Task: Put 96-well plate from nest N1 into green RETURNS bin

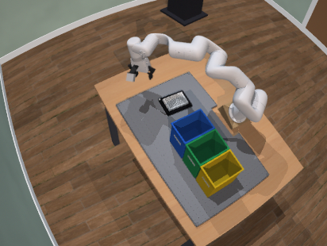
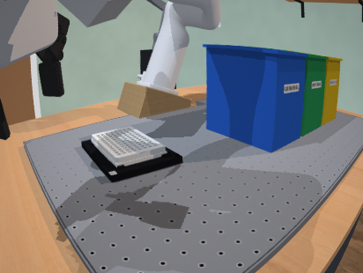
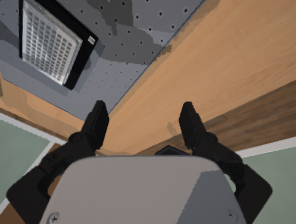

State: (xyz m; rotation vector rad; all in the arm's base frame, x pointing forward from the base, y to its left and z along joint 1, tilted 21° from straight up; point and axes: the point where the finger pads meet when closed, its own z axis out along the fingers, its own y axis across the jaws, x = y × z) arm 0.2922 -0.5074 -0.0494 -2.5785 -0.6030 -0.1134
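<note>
Three bins stand in a row, touching side to side, on the grey perforated mat (image 1: 159, 159) that covers most of the wooden tabletop (image 1: 115, 85): a blue bin (image 1: 193, 124) nearest the plate, the green bin (image 1: 208, 147) in the middle, and a yellow bin (image 1: 221, 171) at the far end of the row. All three are upright. From above, their mouths are open and nothing shows inside any of them; only the inner walls and floors are visible.

The 96-well plate (image 2: 128, 144) is a pale, whitish rectangle with a fine grid of small wells across its top. It lies flat in the plate nest N1 (image 2: 150, 165), a black tray slightly larger than the plate, with a small white label at one corner. The nest sits on the mat just beside the blue bin, not touching it.

The claw (image 3: 145, 122) hangs above the tabletop's edge, well apart from the plate, with its two black fingers spread wide and nothing between them.

Each bin carries a small white sign (image 2: 291, 88) on its short outer wall, but the lettering is too blurred to read in the exterior view. That view also cuts off most of the arm and shows only narrow slices of the green and yellow bins behind the blue one. In the wrist view the plate is cropped at the upper left corner.
</note>
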